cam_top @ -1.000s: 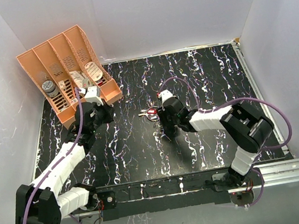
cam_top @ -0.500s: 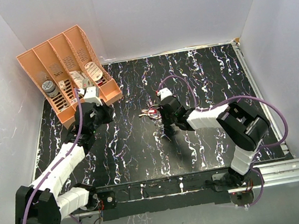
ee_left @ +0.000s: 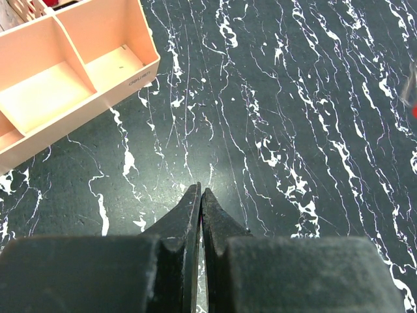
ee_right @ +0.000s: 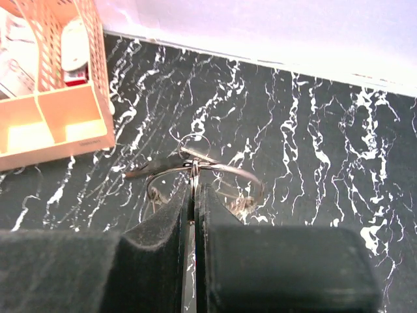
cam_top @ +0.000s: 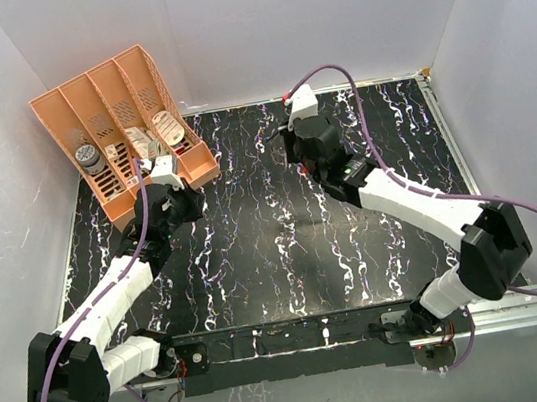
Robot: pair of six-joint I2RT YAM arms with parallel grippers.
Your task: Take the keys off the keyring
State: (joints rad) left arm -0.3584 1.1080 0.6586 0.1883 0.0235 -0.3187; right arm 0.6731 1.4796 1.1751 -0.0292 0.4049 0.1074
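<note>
My right gripper (ee_right: 195,188) is shut on the keyring (ee_right: 225,170), a thin silvery wire loop held in the air above the dark marbled table. A smaller ring (ee_right: 194,143) hangs at the pinch point. A dark, blurred key blade (ee_right: 146,171) sticks out to the left of it. No red key head shows in the right wrist view. In the top view the right gripper (cam_top: 297,146) is high over the back middle of the table; the keys are too small to make out there. My left gripper (ee_left: 201,190) is shut and empty, low over the table near the organizer (ee_left: 78,72).
The orange desk organizer (cam_top: 120,117), with small items in its slots, stands at the back left. White walls close in the table on three sides. A blurred grey and red fleck (ee_left: 412,104) shows at the right edge of the left wrist view.
My right gripper has risen from the middle of the table and swung toward the back wall, taking the keyring and keys off the surface. The left arm has not moved.
</note>
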